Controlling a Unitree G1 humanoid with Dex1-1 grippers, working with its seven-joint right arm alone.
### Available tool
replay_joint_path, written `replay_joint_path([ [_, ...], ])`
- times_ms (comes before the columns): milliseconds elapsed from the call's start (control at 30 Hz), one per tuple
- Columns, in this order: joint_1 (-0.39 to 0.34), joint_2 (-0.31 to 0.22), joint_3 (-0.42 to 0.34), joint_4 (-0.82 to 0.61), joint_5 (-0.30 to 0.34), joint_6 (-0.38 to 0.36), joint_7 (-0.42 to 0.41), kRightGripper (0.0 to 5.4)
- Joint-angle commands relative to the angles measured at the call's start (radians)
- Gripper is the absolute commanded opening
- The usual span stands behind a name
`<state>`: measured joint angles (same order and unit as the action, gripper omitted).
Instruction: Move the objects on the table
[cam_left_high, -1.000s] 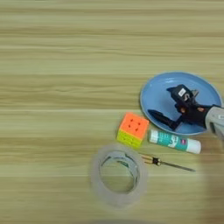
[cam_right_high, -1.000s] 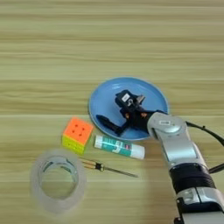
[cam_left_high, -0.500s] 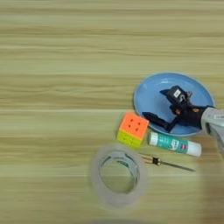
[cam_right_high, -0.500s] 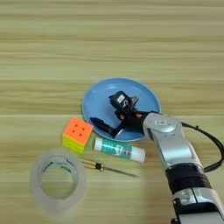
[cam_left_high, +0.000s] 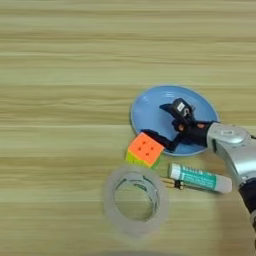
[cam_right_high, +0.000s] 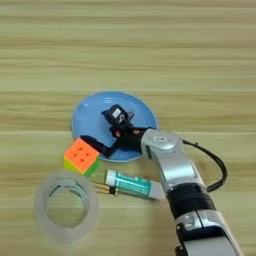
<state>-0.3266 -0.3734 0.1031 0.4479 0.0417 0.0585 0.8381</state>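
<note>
The light-blue plate (cam_left_high: 148, 107) lies right of the table's (cam_left_high: 60, 60) middle. My right gripper (cam_left_high: 163, 123) is open over it, one black finger on the plate's centre, the other at its near-left rim. That lower fingertip (cam_right_high: 88, 139) sits close beside the orange-and-yellow cube (cam_left_high: 145, 149), which touches the plate's rim. Nearer me lies the clear tape roll (cam_left_high: 135, 202). To its right, the white-green glue stick (cam_left_high: 200, 178) covers most of the thin brown-yellow stick (cam_left_high: 170, 184). The silver forearm (cam_right_high: 172, 167) comes in from the bottom right.
A black cable (cam_right_high: 216, 165) loops off the forearm to the right. Bare wood spreads across the far half and the whole left side of the table.
The plate has slid left with the gripper on it and now meets the cube, which shifted slightly left. The glue stick moved a little nearer me, onto the thin stick. The tape roll stayed.
</note>
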Motion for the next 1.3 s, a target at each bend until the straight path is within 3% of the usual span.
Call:
replay_joint_path([
  [33, -0.054, 0.012, 0.007, -0.032, 0.007, 0.005, -0.011, 5.39],
  [433, -0.009, 0.092, 0.067, -0.128, 0.023, 0.052, 0.003, 5.39],
  [667, -0.003, 0.112, 0.081, -0.148, 0.026, 0.066, -0.004, 5.39],
  [1300, -0.046, 0.129, 0.019, -0.135, 0.051, 0.025, -0.049, 5.39],
])
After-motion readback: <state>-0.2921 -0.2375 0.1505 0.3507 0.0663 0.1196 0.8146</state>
